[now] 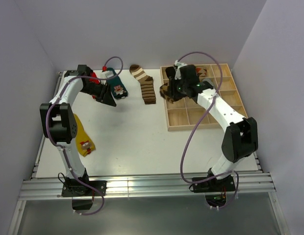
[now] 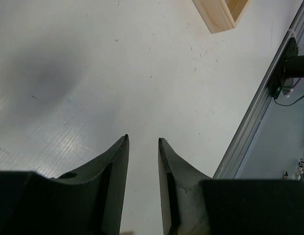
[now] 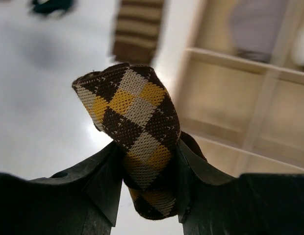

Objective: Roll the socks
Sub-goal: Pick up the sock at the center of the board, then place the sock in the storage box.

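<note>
**white table, pale lilac walls: argyle roll pinched at the tray's edge**

on the flat white table (image 1: 137,132), boxed in by plain pale walls (image 1: 142,29), here's the one to watch: the brown argyle sock (image 3: 135,122), soft knit with yellow and cream diamonds, wound into a tight roll. the right gripper (image 3: 147,152) has it clamped, black fingers pressed into the fabric on both sides, roll end poking up past the tips. from above, it hangs right at the left rim of the shallow wooden tray (image 1: 206,115) with its grid of square compartments. i can't tell whether it's over the table or over the first cell.

just to the left lies the brown-and-cream striped sock (image 1: 144,85), stretched flat, blurred in the wrist view. further left, the dark teal sock (image 1: 117,88) with a cartoon figure, and right beside it the left gripper (image 2: 142,139), jaws spread a little with nothing between them, only bare table below. a bit of red sock (image 1: 94,77) peeks out behind that arm, mostly hidden. well apart, near the left arm's elbow, the mustard yellow sock (image 1: 83,137) lies flat. along the near side runs the aluminium rail (image 2: 260,107).
</note>
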Robot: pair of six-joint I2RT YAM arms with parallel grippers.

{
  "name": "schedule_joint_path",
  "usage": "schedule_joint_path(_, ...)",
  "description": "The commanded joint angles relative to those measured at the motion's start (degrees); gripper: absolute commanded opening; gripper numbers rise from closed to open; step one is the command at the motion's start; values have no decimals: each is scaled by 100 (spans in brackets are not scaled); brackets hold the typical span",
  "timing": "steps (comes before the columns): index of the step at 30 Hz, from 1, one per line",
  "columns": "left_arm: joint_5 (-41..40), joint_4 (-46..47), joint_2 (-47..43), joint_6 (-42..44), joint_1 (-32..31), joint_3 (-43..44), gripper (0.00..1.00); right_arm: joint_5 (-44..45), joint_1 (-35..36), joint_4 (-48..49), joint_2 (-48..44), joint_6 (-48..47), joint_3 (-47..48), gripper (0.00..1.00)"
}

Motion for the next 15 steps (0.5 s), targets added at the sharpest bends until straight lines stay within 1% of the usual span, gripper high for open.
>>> schedule_joint_path(1,298,-144,-355,105,20,45,34,1447,-354,-298,-364,-83,329,0)
schedule_joint_path(2,325,-161,-364,123,20,36,34,1799,-389,-368,-364,-110,355,0)
schedule_joint_path(3,342,-170,-373,131,20,27,34,2507,-398,-403,-347,-171,364,0)
schedule_joint_path(5,386,-179,-382,149,20,27,35,3065,-424,-395,-277,-277,303,0)
schedule_joint_path(6,395,-196,-391,175,20,36,35,3642,-451,-334,-259,-295,268,0)
schedule_joint_path(9,422,-214,-382,210,20,36,35,4367,-521,-141,-22,-321,180,0)
schedule_joint_path(10,448,-258,-373,237,20,36,35,4856,-539,-27,153,-339,162,0)
schedule_joint_path(13,466,-293,-399,316,20,-16,35,5517,-539,201,513,-409,92,0)
schedule_joint_path(15,457,-293,-417,342,20,-78,35,5721,-539,299,707,-453,57,0)
